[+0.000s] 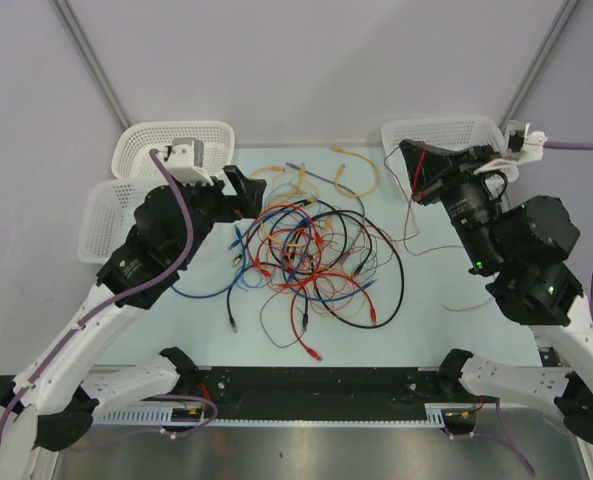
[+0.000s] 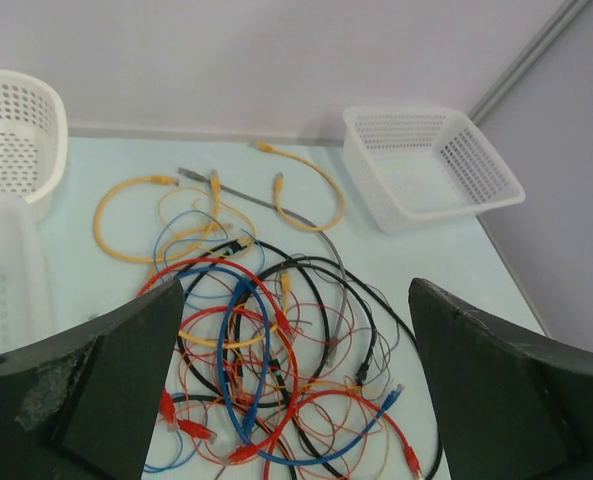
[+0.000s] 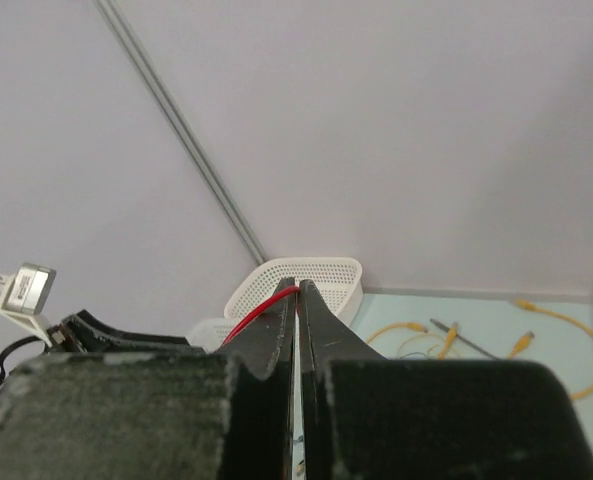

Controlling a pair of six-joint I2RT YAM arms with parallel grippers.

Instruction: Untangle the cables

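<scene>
Right gripper (image 3: 296, 290): nearest the lens in its wrist view, fingers pressed together on a thin red cable (image 3: 261, 310); raised above the right basket (image 1: 446, 130) at the table's far right corner.
Red cable: left the pinch at the fingertips and hung steeply down, its long axis running from the gripper toward the heap below and to the left.
Cables (image 1: 316, 260): lay in a loose round heap at the middle of the table (image 1: 446, 285), red, black, blue and orange strands looped through one another; no single direction to the heap as a whole.
Stray ends: a blue cable (image 1: 201, 290) trailed out to the left toward the left arm; a red plug end (image 1: 314, 352) pointed at the near edge.
Yellow cables (image 2: 126, 215): curled in separate loops on the far side of the heap.
Grey cable (image 2: 246, 195): nearly straight among the yellow loops, slanting from far left to near right.
Left gripper (image 2: 296, 285): fingers spread wide with nothing between them, above the heap's left edge.
Left baskets (image 1: 176, 135): two white ones at the far left corner, behind the left arm.
</scene>
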